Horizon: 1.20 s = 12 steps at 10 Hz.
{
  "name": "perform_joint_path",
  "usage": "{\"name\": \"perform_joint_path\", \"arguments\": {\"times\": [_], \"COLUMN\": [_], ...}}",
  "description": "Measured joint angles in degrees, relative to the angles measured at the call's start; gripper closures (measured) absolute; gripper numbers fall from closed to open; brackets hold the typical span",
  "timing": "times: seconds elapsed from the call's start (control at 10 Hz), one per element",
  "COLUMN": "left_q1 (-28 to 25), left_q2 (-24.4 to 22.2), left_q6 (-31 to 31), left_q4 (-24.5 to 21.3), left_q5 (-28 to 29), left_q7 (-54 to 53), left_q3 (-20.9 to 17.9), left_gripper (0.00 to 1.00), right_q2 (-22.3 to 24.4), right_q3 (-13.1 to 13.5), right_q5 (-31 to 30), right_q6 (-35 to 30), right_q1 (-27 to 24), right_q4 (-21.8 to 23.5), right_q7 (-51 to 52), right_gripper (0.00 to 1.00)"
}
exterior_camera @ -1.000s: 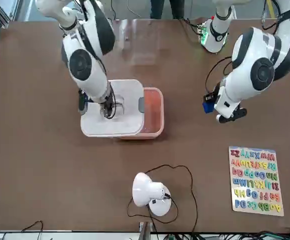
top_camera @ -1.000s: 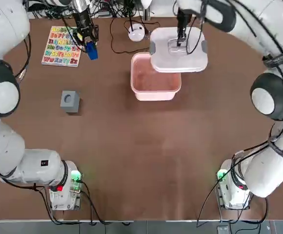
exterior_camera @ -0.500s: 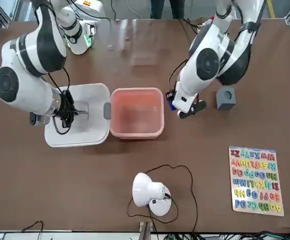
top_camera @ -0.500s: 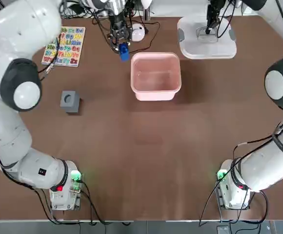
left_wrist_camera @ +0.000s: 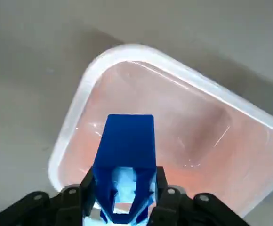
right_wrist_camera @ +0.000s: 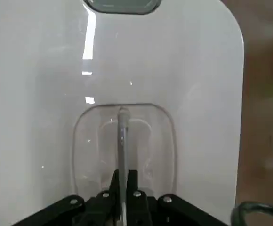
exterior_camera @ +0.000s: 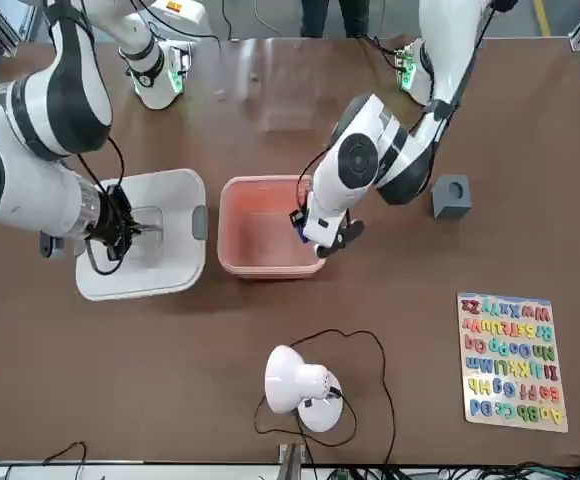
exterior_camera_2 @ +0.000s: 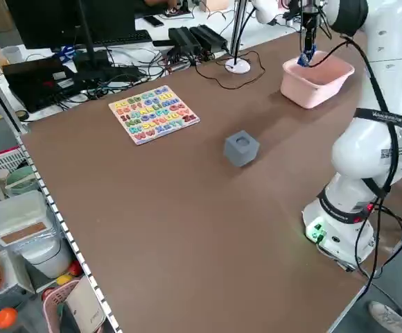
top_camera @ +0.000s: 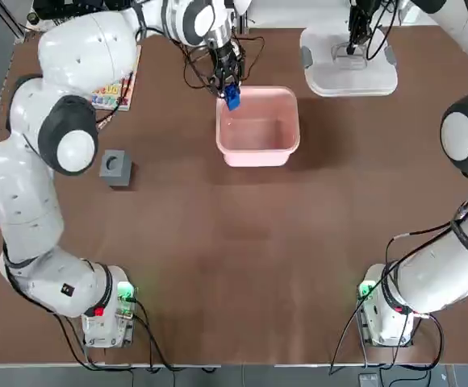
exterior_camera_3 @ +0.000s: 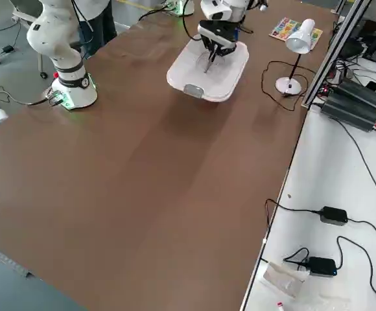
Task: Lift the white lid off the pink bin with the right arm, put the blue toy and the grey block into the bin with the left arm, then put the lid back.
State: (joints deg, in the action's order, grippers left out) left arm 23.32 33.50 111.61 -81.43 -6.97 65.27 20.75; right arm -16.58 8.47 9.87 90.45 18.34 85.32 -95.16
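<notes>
1. Your left gripper [left_wrist_camera: 125, 195] grips the blue toy [left_wrist_camera: 127, 146], part-open around it, over the pink bin's [top_camera: 258, 158] far-left side.
2. Your right gripper [right_wrist_camera: 123, 188], closed on the handle, holds the white lid [right_wrist_camera: 197, 94] right of the bin.
3. Toy delivery seems in hand; centre it, lower, then release.

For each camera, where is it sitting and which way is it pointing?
Top: overhead, looking down; both arms.
Front: across the table, facing the robot; both arms.
Left side: raised, looking diagonally down; left arm.
Right side: likewise, opposite side; both arms, in part.
Left wrist: on that arm, at its fingers and the blue toy over the bin.
Right wrist: on that arm, at its fingers on the lid's handle.
Top and front share bin and lid.
</notes>
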Motion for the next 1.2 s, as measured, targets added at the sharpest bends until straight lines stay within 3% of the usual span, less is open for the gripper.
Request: {"name": "perform_joint_path", "arguments": {"times": [0.3,0.6,0.7,1.0,1.2], "left_q1": [0.9,-0.1,-1.3,-9.3,-17.0], "left_q2": [1.2,0.0,-1.1,-5.0,-9.7], "left_q6": [0.5,-0.2,-2.2,-10.7,-10.2], "left_q4": [0.7,1.9,2.0,-0.3,-7.4], "left_q5": [0.0,2.3,3.3,8.6,10.2], "left_q7": [0.2,2.9,3.6,2.1,-6.6], "left_q3": [-0.2,-1.2,-1.4,-1.5,-0.7], "left_gripper": [0.47,0.09,0.01,0.01,0.01], "right_q2": [0.0,0.0,0.0,0.0,0.0], "right_q3": [-0.1,-0.1,-0.1,-0.1,-0.1], "right_q5": [0.0,0.0,0.0,0.0,0.0], "right_q6": [0.0,0.0,0.0,0.0,0.0], "right_q1": [0.0,0.0,0.0,0.0,0.0], "right_q4": [0.0,0.0,0.0,0.0,0.0], "right_q7": [0.0,0.0,0.0,0.0,0.0], "right_gripper": [0.93,0.93,0.93,0.93,0.93]}}
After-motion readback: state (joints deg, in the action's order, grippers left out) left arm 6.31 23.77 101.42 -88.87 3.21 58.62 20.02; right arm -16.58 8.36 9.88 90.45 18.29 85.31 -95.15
